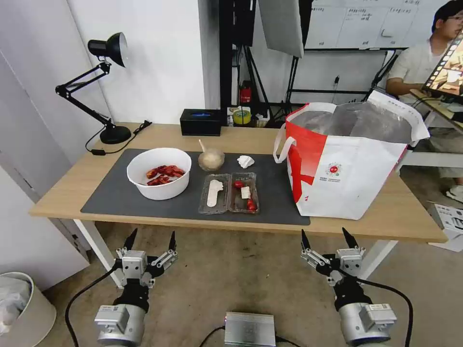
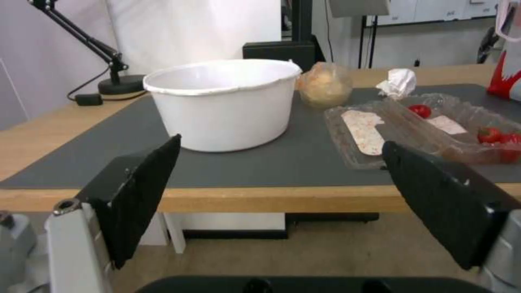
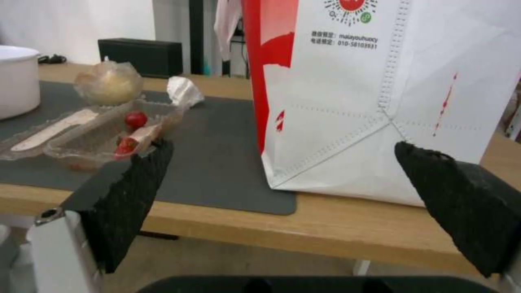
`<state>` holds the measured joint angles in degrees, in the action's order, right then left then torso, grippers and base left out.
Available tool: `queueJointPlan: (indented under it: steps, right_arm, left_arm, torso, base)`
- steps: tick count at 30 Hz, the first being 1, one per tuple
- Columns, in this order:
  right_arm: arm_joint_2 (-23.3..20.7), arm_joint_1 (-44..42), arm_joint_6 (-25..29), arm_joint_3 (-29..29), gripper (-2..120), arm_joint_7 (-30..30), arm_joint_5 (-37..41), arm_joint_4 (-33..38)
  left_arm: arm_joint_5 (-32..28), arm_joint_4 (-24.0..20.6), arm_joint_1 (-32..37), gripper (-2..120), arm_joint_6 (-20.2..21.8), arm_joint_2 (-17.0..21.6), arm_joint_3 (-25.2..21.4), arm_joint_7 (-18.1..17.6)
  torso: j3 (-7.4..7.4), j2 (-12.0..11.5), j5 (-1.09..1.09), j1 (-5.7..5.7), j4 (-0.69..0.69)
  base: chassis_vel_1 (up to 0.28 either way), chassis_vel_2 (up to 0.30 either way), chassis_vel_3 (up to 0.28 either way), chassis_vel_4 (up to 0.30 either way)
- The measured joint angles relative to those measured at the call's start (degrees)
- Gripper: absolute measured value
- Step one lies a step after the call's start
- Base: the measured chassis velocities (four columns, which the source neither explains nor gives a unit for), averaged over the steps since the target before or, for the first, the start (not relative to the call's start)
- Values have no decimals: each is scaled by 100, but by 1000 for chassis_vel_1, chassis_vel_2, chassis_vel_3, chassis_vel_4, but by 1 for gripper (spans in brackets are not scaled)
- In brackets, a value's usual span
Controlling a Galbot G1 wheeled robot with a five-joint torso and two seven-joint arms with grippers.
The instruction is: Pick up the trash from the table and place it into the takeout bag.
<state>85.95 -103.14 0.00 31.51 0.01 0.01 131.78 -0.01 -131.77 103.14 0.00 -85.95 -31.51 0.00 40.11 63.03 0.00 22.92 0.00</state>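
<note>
The takeout bag (image 1: 349,164) stood at the table's (image 1: 62,193) right end; the bowl (image 1: 159,172), tray (image 1: 228,193), sauce cup (image 1: 211,159) and tissue (image 1: 245,161) lay on the mat (image 1: 115,200); left gripper (image 1: 150,238) and right gripper (image 1: 329,238) hung splayed below the front edge.

Ahead of the left claw (image 2: 282,179), the white bowl (image 2: 222,103) wall hides its shells. Ahead of the right claw (image 3: 282,183), the takeout bag (image 3: 390,101) is cropped above, its opening unseen.
</note>
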Motion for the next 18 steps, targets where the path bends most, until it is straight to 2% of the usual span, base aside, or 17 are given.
queueJointPlan:
  steps: [15,16,17,18]
  right_arm:
    - [-69,56,-63,-30,100,5,57,-5]
    - [-245,215,-229,-106,100,38,203,-47]
    - [-588,530,-565,-275,100,107,506,-130]
    - [-588,530,-565,-275,100,107,506,-130]
  left_arm:
    - [-22,0,-4,100,38,-2,-1,1]
    - [-41,-1,-8,100,62,-4,-1,1]
    - [-171,-37,-34,100,257,-30,-15,-36]
    - [-171,-37,-34,100,257,-30,-15,-36]
  torso:
    - [0,0,0,0,-1]
    - [0,0,0,0,-2]
    - [0,0,1,-1,1]
    - [0,0,1,-1,1]
  base:
    - [0,0,0,0]
    - [0,0,0,0]
    - [0,0,0,0]
    - [0,0,0,0]
